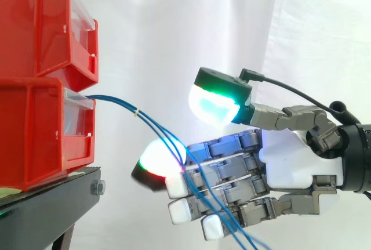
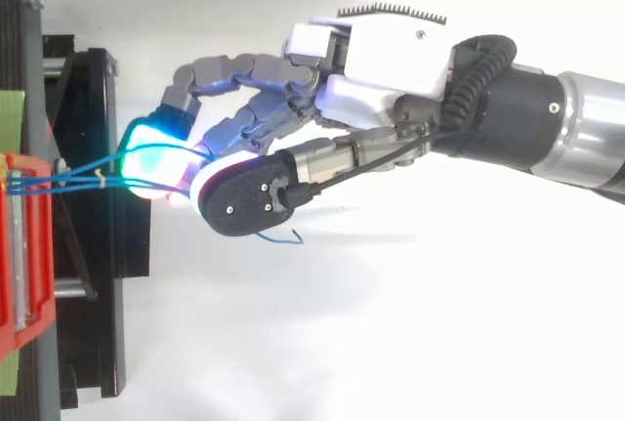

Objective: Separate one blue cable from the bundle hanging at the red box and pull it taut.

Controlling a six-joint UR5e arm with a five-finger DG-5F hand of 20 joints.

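As the blue cables look thin, limp and slick, pinch one past the tie; hand fingers spread, empty.

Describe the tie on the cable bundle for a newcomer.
Find the lower red bin at the side view's left; blue cables leave its front. Before they fan toward the hand, a small pale tie binds them, the only non-blue spot.

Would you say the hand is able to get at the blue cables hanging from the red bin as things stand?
Probably yes: the blue cables hang free from the red bin and run across the hand's open fingers, with nothing between them.
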